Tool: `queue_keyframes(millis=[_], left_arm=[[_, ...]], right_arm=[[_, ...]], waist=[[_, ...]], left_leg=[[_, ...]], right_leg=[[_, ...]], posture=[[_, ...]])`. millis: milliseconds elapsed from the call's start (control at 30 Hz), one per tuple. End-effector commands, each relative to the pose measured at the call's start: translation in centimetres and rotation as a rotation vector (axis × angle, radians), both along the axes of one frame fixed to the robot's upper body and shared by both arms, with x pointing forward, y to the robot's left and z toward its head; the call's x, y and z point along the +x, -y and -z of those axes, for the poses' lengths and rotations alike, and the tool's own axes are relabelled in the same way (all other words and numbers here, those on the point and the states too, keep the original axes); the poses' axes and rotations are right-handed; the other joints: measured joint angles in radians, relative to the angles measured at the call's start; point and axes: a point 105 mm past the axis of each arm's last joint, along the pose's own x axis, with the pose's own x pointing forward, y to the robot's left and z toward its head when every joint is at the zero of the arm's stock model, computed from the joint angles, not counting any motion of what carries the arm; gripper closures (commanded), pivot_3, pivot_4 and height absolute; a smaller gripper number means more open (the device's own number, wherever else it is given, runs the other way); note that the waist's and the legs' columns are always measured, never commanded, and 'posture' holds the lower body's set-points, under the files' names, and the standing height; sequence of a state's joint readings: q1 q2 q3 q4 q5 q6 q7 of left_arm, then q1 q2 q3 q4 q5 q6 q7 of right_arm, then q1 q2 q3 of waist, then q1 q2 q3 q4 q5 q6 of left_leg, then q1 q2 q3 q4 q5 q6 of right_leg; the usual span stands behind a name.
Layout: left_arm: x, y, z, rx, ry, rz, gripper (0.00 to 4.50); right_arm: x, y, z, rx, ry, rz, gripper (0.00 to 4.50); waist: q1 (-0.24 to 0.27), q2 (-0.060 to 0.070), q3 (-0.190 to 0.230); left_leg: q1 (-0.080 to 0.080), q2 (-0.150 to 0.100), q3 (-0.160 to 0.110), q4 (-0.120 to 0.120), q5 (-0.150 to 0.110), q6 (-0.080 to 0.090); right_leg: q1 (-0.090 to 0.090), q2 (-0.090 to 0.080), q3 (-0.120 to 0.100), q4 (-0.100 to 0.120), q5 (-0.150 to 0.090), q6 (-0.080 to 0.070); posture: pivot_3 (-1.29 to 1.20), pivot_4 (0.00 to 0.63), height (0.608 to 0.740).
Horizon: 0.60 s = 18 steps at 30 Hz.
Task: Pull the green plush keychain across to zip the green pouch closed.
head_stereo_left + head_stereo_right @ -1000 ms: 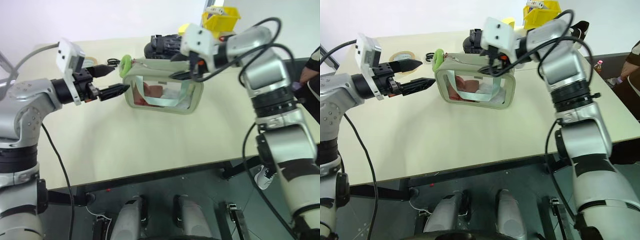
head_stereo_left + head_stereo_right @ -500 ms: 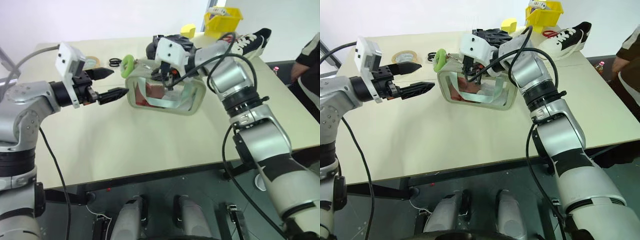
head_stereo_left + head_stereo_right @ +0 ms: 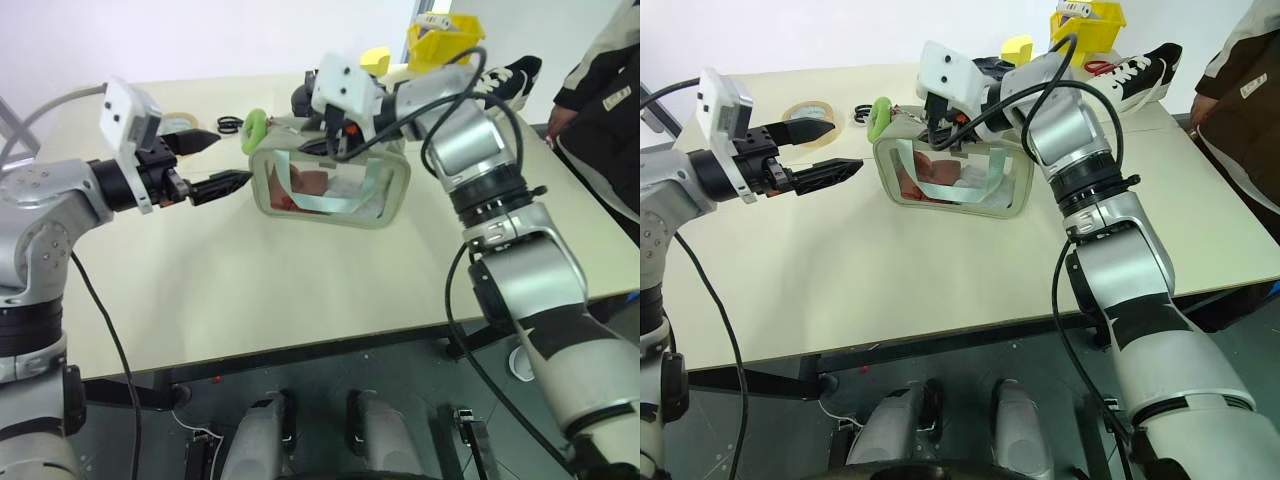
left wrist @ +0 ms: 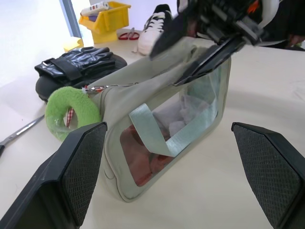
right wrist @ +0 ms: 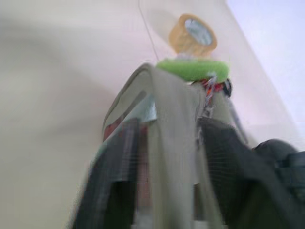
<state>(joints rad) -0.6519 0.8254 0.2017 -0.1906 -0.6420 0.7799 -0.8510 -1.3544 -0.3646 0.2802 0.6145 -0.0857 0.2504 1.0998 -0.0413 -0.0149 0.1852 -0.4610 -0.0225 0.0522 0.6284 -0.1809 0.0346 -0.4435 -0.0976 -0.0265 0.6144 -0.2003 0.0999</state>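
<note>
Right now the green pouch stands on the desk a little above the middle of the frame, with the green plush keychain hanging off its top left corner, so the zip looks not yet drawn. The left end effector hovers level, just left of the pouch, fingers spread wide and holding nothing. The right end effector hangs over the pouch's top edge; its fingers sit either side of the fabric ridge, apparently parted, though whether they actually pinch the cloth is hard to tell.

To do this step well, I would judge that one end effector should brace the pouch while the other pinches the plush ring itself, not the fabric beside it. The pull should run straight along the zip line toward the right of the frame, low and steady, or the soft pouch may tip or slide. A tape roll and a black glove lie behind, well clear.
</note>
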Motion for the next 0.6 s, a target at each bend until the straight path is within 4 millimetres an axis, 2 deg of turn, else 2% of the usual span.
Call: queue_keyframes(millis=[33,133,333,433,500,533,567,600], left_arm=[[-0.2,-0.2,-1.2,0.008,0.048,-0.001,0.00],[-0.1,0.0,-1.3,0.009,0.049,0.009,0.00],[0.2,0.3,-1.3,0.009,0.050,0.022,0.00],[0.3,0.3,-1.3,0.008,0.050,0.025,0.00],[0.2,0.3,-1.3,0.008,0.051,0.023,0.00],[0.2,0.2,-1.3,0.008,0.050,0.022,0.00],[0.2,0.2,-1.2,0.008,0.051,0.021,0.00],[0.2,0.2,-1.2,0.008,0.051,0.021,0.00]], right_arm=[[0.0,0.3,-1.3,0.048,0.037,0.026,1.76],[0.7,0.7,-0.8,0.047,0.025,0.069,1.76],[1.0,1.1,2.0,-0.002,-0.072,0.064,1.76],[1.0,1.2,2.9,-0.020,-0.106,0.057,2.58],[0.8,1.2,3.1,-0.027,-0.123,0.048,3.49],[0.8,1.2,3.2,-0.033,-0.129,0.042,4.11],[0.8,1.2,3.3,-0.036,-0.131,0.040,4.47],[0.8,1.3,3.3,-0.039,-0.131,0.039,4.47]], waist=[[0.000,0.000,0.000],[0.000,0.000,0.000],[0.000,0.000,0.000],[0.000,0.000,0.000],[-0.001,0.000,0.000],[-0.001,0.000,0.000],[-0.001,0.000,0.000],[-0.001,0.000,0.000]], left_leg=[[0.000,0.000,0.000,0.000,0.000,0.000],[0.000,0.000,0.000,0.000,0.000,0.000],[0.000,0.000,0.000,0.000,0.000,0.000],[0.000,0.000,0.000,0.000,0.001,0.002],[0.000,0.000,0.000,0.000,0.001,0.002],[0.000,0.000,0.000,0.000,0.001,0.002],[0.000,0.000,0.000,0.000,0.001,0.002],[0.000,0.000,0.000,0.000,0.001,0.002]], right_leg=[[0.000,0.000,0.000,0.000,0.000,0.000],[0.000,0.000,0.000,0.000,0.000,0.000],[0.000,0.000,0.000,0.000,0.000,0.000],[0.000,0.000,0.000,0.000,0.000,0.000],[0.000,0.000,0.000,0.000,0.000,0.000],[0.000,0.000,0.000,0.000,0.000,0.000],[0.000,0.000,0.000,0.000,0.000,0.000],[0.000,0.000,0.000,0.000,0.000,0.000]], posture=[[0.00,0.150,0.740],[0.00,0.150,0.740],[0.00,0.150,0.740],[0.00,0.150,0.740],[0.00,0.150,0.740],[0.00,0.150,0.740],[0.00,0.150,0.740],[0.00,0.150,0.740]])
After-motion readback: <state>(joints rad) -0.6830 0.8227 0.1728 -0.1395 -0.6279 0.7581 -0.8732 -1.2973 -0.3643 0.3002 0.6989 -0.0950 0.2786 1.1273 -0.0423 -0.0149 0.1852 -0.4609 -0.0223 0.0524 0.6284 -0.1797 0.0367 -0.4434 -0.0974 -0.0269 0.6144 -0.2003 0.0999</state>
